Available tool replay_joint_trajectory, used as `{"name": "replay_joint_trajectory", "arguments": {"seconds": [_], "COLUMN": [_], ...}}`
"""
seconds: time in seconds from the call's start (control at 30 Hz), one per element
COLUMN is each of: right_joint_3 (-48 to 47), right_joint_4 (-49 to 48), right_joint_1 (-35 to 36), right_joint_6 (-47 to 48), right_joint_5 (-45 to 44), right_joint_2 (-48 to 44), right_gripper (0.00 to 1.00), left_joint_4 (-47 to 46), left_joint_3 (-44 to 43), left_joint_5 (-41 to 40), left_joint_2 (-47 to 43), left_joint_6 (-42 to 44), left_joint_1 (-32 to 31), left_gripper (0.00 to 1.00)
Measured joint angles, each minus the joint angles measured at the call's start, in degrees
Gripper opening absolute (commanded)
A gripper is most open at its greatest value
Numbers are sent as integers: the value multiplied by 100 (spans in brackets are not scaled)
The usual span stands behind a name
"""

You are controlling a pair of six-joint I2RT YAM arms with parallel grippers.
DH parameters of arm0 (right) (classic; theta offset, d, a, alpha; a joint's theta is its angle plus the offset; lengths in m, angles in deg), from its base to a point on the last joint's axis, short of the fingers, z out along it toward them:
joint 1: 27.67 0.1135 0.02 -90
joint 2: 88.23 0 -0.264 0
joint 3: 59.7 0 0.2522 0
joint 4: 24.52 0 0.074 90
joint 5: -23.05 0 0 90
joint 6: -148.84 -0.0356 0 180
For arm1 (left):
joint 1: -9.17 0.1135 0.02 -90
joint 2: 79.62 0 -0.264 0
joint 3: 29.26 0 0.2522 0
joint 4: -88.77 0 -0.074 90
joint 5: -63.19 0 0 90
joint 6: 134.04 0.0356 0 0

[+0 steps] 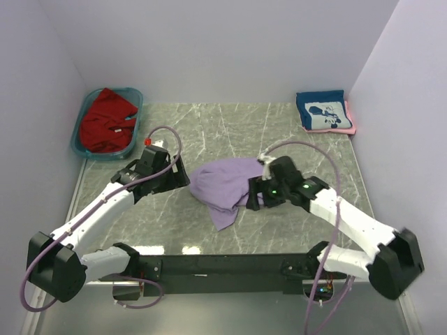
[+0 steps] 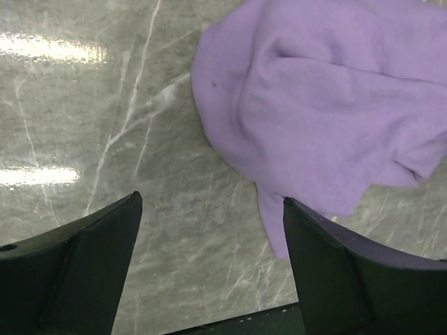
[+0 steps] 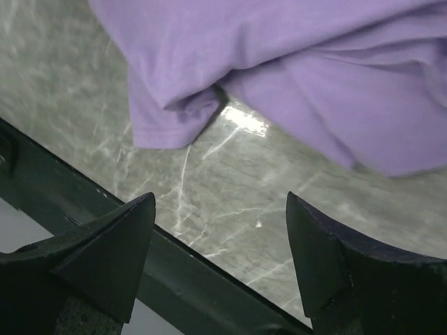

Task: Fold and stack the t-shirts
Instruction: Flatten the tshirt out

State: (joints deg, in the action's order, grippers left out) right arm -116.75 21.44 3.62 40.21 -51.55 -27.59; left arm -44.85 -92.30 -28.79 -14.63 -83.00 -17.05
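Seeing left gripper (image 2: 211, 202) spread wide, nothing pinched. Same for right gripper (image 3: 220, 202). Have lavender t-shirt (image 1: 223, 185) bunched on table (image 1: 174, 132) between both, just ahead of each set of fingers. Have red t-shirt (image 1: 105, 118) in teal tub (image 1: 77, 136) well beyond left gripper, navy t-shirt (image 1: 323, 112) stacked on pink one (image 1: 351, 123) well beyond right.

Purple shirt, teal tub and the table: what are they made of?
The purple t-shirt: soft matte cloth, maybe cotton; it lies rumpled in loose folds. The teal tub: looks like plastic, slightly see-through, with a thin stiff rim. The table: smooth and glossy, grey-green with white veins and light glare, like polished marble, though it could be a printed sheet.
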Motion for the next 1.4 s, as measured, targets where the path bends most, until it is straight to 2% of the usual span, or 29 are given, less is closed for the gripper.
{"name": "replay_joint_trajectory", "arguments": {"seconds": [0.1,0.2,0.3,0.47,0.7,0.9,1.0,1.03,1.1,1.13,1.17,1.2,1.3,1.4], "right_joint_3": [-293,-754,-1123,-1635,-2618,-3010,-3136,-3176,-3263,-3298,-3346,-3388,-3501,-4205], "right_joint_4": [-74,-136,-168,-46,221,577,772,820,909,942,977,1023,1161,1641], "right_joint_1": [756,1504,1978,2507,3093,3289,3364,3394,3453,3477,3510,3530,3569,3473], "right_joint_6": [28,116,221,474,789,894,927,931,929,920,949,914,940,986], "right_joint_5": [-291,-549,-693,-909,-1104,-1331,-1554,-1644,-1759,-1797,-1832,-1917,-1989,-2100], "right_joint_2": [699,1499,2166,2979,4170,4767,4959,4999,5066,5095,5121,5145,5149,5149], "right_gripper": [80,73,72,72,68,60,50,42,31,14,5,0,0,0], "left_joint_4": [20,28,68,192,15,-92,-168,-186,-201,-201,-199,-201,-216,-240], "left_joint_3": [20,20,22,138,549,745,750,750,750,750,750,750,750,750], "left_joint_5": [-225,-501,-693,-1233,-1956,-2103,-2096,-2096,-2083,-2081,-2074,-2068,-2052,-2057], "left_joint_2": [-2,-2,-9,-321,-1322,-1534,-1513,-1504,-1464,-1447,-1436,-1436,-1438,-1456], "left_joint_6": [-98,-120,-118,-46,188,232,254,260,280,286,293,295,295,297], "left_joint_1": [-24,26,166,507,1150,1287,1340,1357,1403,1425,1447,1467,1517,1547], "left_gripper": [86,85,85,85,83,83,82,82,82,82,82,82,82,82]}}
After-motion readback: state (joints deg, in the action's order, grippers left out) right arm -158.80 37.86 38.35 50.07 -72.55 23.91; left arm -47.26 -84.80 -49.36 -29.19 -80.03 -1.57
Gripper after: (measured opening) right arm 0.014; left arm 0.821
